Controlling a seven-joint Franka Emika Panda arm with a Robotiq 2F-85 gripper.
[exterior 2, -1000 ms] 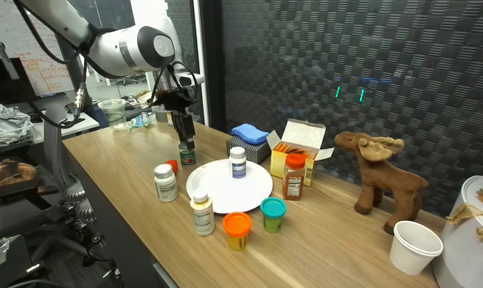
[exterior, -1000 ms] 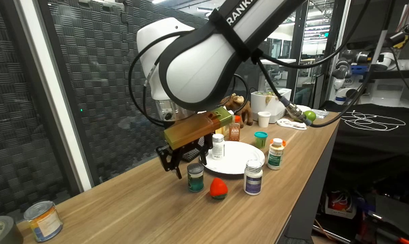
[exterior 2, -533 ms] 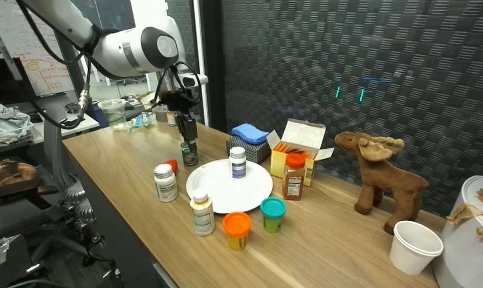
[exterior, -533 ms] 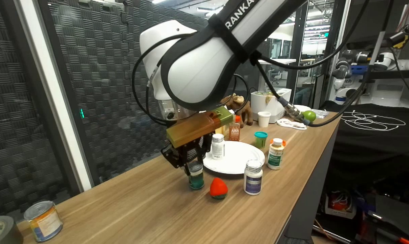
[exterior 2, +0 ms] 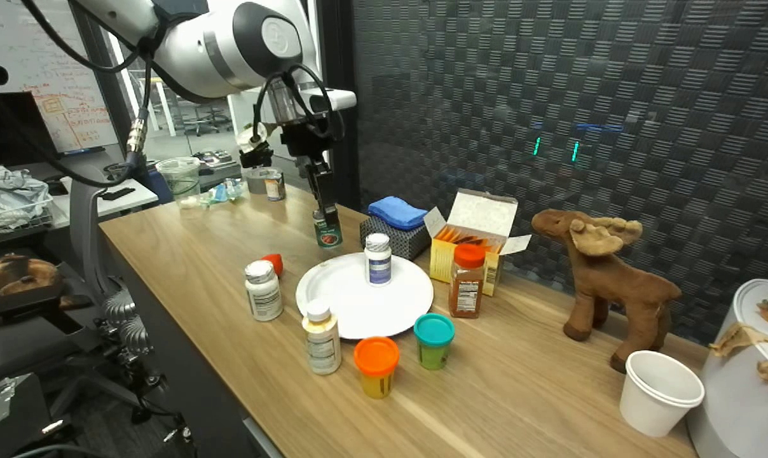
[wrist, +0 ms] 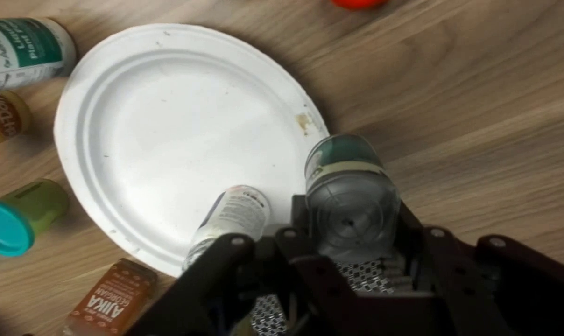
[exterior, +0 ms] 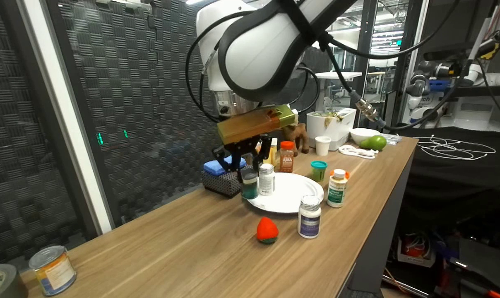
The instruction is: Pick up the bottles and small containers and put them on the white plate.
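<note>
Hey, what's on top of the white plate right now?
One capped white bottle stands on the white plate, and a brownish mark shows near its edge. The plate surface beneath the bottle is covered, so unseen.

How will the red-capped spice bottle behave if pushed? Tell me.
The spice bottle would probably tip if pushed high, being upright and taller than wide. Once down, it likely wouldn't roll far, as its sides look flat in the wrist view. Its reddish-brown body suggests it is filled, so perhaps weighty.
</note>
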